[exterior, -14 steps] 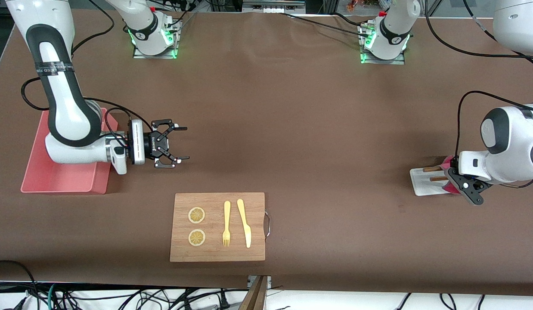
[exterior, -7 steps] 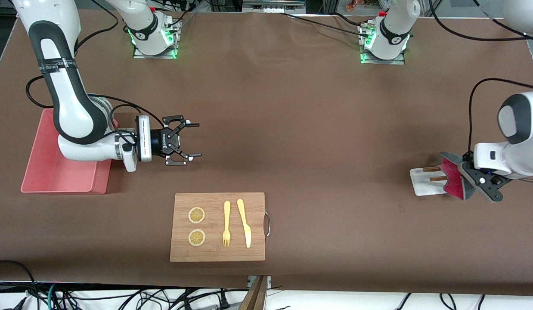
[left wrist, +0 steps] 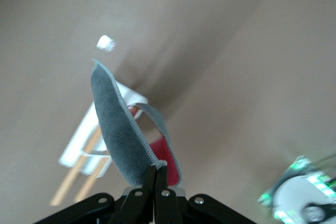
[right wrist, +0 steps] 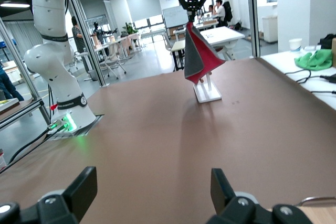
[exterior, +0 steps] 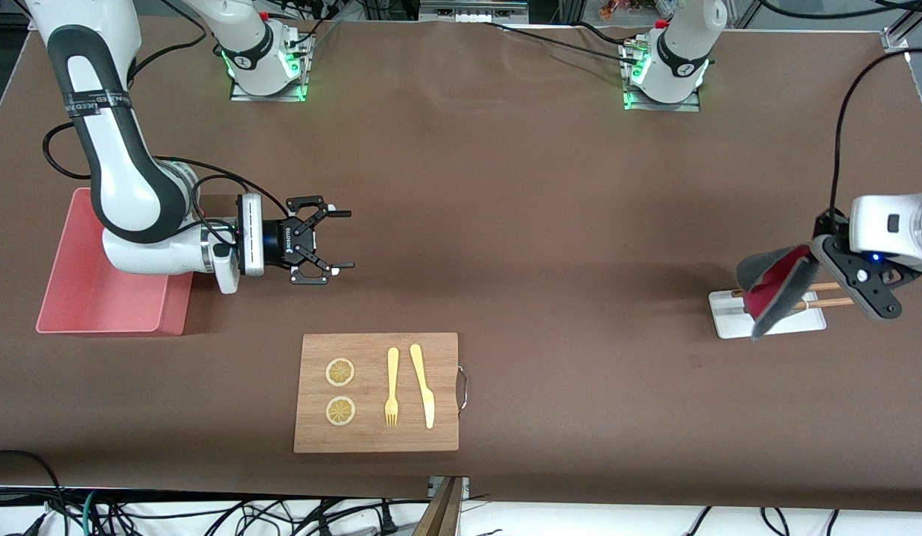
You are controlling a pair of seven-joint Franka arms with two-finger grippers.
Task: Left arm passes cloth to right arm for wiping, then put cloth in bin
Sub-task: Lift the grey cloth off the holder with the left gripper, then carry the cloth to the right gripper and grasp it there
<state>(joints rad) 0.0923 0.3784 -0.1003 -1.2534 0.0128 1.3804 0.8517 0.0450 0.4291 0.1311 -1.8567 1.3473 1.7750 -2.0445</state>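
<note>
The left gripper (exterior: 818, 257) was clamped shut on the cloth (exterior: 775, 287), which hung in the air over the small white tray (exterior: 729, 324) at the left arm's end of the table. The right gripper (exterior: 340, 240) hovered with its fingers spread wide and empty, beside the pink bin (exterior: 62, 298), above the bare table (exterior: 543, 223).

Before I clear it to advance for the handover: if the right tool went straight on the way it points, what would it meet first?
Probably the cloth hanging from the left tool over the white tray. The open right tool points along bare table toward it; whether their heights match exactly is unclear.
</note>
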